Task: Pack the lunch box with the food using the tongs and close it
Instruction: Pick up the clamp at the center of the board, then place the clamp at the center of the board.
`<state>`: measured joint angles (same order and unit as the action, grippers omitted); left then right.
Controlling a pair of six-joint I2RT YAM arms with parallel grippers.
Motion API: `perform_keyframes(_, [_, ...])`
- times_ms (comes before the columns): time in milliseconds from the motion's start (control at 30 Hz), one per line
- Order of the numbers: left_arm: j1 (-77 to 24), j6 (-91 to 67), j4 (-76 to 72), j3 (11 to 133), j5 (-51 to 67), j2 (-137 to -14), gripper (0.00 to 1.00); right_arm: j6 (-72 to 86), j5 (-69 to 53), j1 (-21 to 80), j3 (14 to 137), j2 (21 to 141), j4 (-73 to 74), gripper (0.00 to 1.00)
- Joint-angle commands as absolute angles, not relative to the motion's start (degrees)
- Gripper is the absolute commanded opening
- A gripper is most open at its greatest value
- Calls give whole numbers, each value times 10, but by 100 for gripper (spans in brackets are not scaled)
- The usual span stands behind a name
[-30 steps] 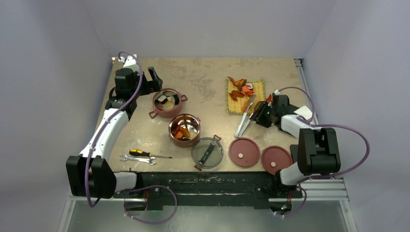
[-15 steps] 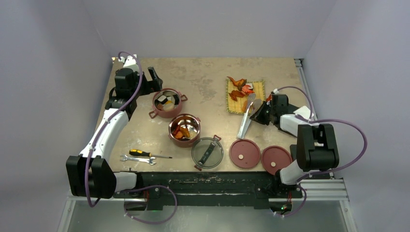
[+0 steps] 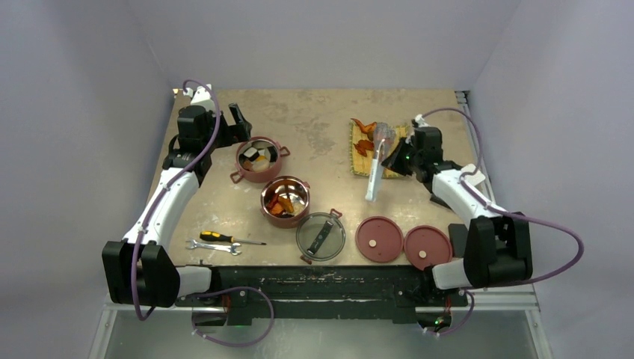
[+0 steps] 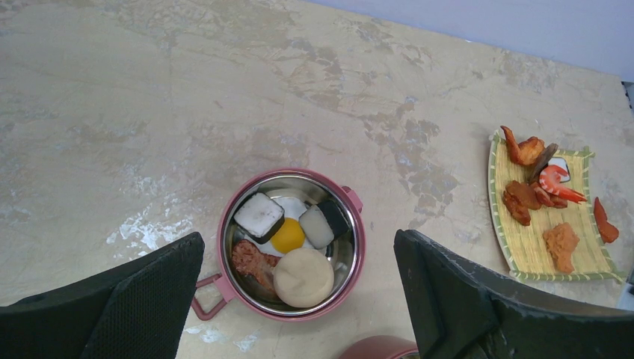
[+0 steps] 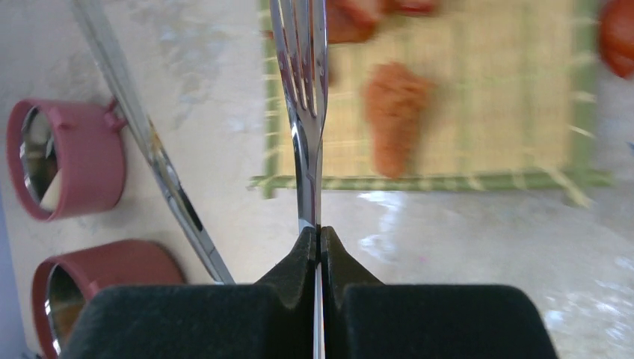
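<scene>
Silver tongs (image 3: 376, 168) lifted (right tool (image 5: 319, 243) now clamped)

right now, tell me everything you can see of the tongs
The tongs are long, slim and shiny silver metal, with two thin arms that converge toward the near end. The right gripper is shut on one arm only. That arm's tip is slotted like a fork and reaches over the yellow woven mat. The other arm splays free to one side. From above, they run from the mat back toward a red disc lid. Whether the near end rests on the table cannot be told.
</scene>
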<state>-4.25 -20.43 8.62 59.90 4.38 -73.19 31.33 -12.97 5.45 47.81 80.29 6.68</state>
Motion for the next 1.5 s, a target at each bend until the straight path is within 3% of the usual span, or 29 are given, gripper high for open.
perform_keyframes(0, [-42,-211,67,614,52,-716,99,283,-50,154,574,812,128,0])
perform_keyframes(400, [-43,-201,71,615,35,-714,99,238,167,320,788,1017,272,0])
perform_keyframes(733, [-43,-202,69,615,40,-716,99,224,189,348,856,1118,294,0])
perform_keyframes(1100, [-42,-203,70,615,41,-718,99,224,204,349,883,1136,299,0])
perform_keyframes(1167, [-42,-202,69,615,41,-718,99,188,186,349,883,1127,298,40])
perform_keyframes(1200, [-42,-202,69,615,41,-718,99,182,168,349,881,1119,297,46])
perform_keyframes(1300, [-42,-202,70,615,43,-720,99,178,127,349,863,1082,294,56])
perform_keyframes(1467, [-42,-202,71,616,46,-723,99,192,121,349,815,994,322,56])
